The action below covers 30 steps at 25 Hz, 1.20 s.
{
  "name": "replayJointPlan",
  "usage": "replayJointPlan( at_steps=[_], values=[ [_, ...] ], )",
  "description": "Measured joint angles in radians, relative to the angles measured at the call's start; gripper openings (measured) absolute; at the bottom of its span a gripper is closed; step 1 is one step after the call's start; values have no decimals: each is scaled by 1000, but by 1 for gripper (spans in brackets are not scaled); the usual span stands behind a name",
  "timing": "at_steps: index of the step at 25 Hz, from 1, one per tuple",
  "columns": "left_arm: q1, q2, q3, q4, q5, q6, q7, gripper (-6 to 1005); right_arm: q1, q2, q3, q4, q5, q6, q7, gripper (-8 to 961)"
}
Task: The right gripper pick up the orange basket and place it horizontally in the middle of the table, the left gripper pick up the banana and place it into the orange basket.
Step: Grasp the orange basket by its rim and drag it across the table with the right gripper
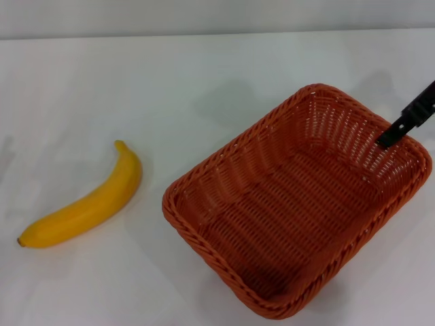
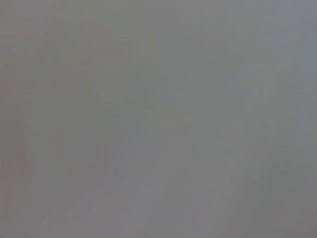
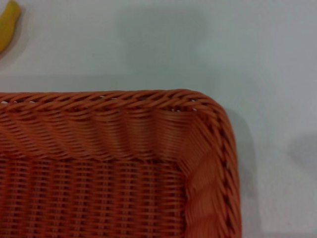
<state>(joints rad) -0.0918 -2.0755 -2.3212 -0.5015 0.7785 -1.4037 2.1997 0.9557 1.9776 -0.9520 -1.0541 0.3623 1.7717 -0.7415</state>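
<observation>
The orange basket (image 1: 292,204) is on the right half of the white table (image 1: 170,81), turned so its long sides run diagonally. My right gripper (image 1: 394,132) comes in from the upper right as a black part reaching down inside the basket's far right wall, close to the rim. The right wrist view looks down on one basket corner (image 3: 198,129) and its woven floor. The yellow banana (image 1: 85,207) lies on the table to the left, apart from the basket; its tip (image 3: 7,22) shows in the right wrist view. My left gripper is out of view.
The left wrist view shows only a plain grey field. A soft shadow (image 1: 228,102) lies on the table behind the basket. Bare table surface stretches between banana and basket and along the far side.
</observation>
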Motion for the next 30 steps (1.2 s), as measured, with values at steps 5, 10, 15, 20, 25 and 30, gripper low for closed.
replayJointPlan(
  at_steps=[5,10,15,20,25,30],
  values=[
    [6,0,3,1,1,0,2,786,36,17,-13,75,-29,-56,4,837],
    [17,0,5,3,1,0,5,786,71,27,-48,140,-37,-116,15,835],
    [26,0,6,5,1,-1,5,786,92,29,-136,190,-39,-169,40,834],
    [31,-1,6,14,1,-1,6,786,94,31,-206,199,-40,-195,48,833],
    [37,-2,7,14,1,-1,7,787,97,32,-223,200,-40,-204,46,661],
    [39,-2,6,14,1,-9,6,787,100,30,-220,200,-40,-195,27,344]
  ],
)
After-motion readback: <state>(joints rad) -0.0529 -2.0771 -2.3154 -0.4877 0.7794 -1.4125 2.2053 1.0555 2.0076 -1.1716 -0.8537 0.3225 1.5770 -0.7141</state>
